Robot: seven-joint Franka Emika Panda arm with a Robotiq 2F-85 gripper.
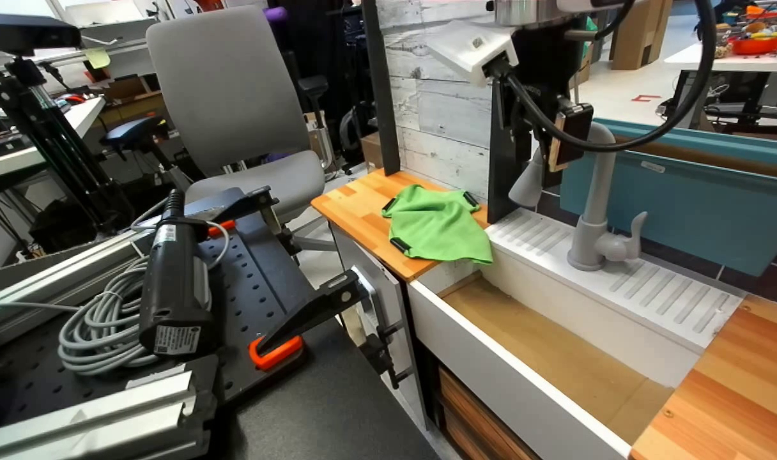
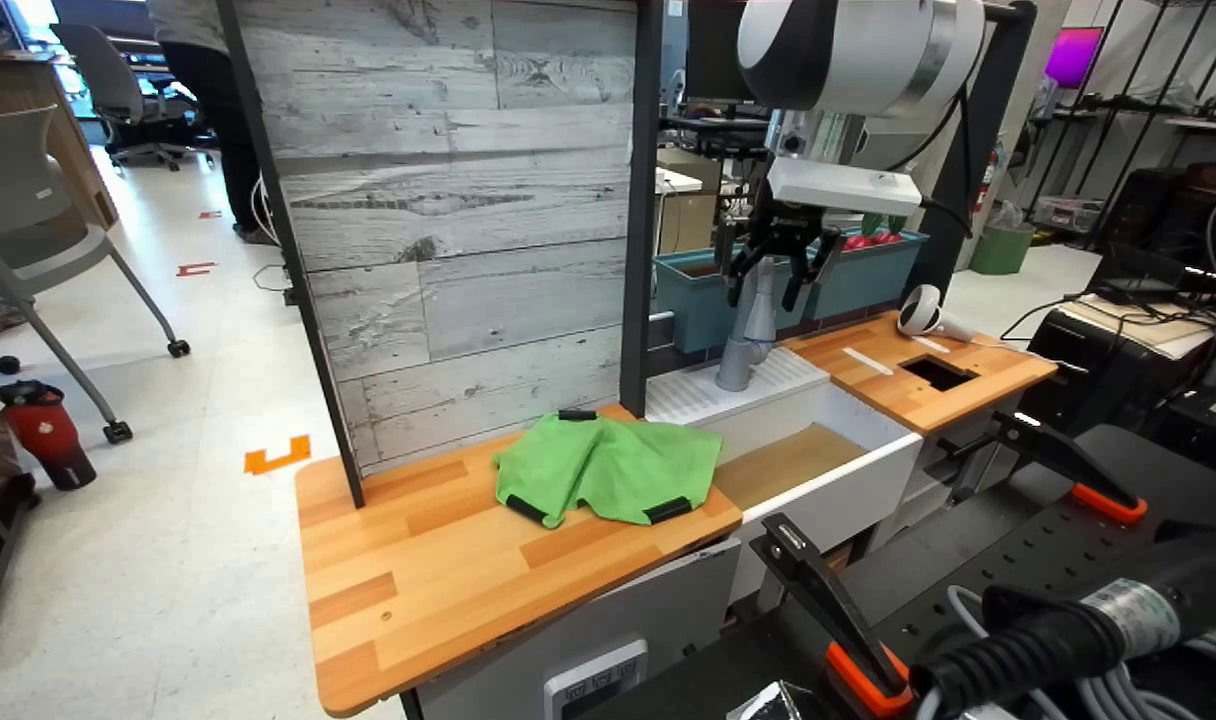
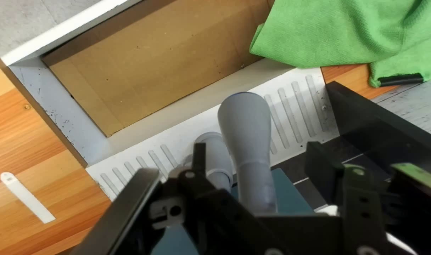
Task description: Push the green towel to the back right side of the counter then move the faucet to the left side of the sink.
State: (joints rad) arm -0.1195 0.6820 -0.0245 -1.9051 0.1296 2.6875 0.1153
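green towel (image 2: 608, 465) found rumpled on the wooden counter (image 2: 448, 575), near the plank panel (image 2: 448, 200) at the back; placement judged to satisfy the task's first part. one edge overhangs the sink (image 1: 491, 370) unsupported, so a snag there could drag it in. faucet (image 1: 597, 198) stands upright on the white ledge (image 1: 676, 294) behind the sink, its spray head (image 3: 245, 124) hanging down. gripper (image 3: 259, 159) has its fingers spread wide; the wrist view shows the spray head between them, room visible on both sides, and no hold on it evident. step in hand is taken to be swinging the faucet left. hazards: a stiff joint pushed at the spray head could rock the whole fitting instead of turning it; fingers set too high could slip off. an overlong sweep could strike the dark post (image 2: 643, 200) at the ledge's towel end. the teal planter (image 1: 701, 211) close behind limits clearance, and the looped cable (image 1: 707, 51) could foul the faucet as the arm moves.
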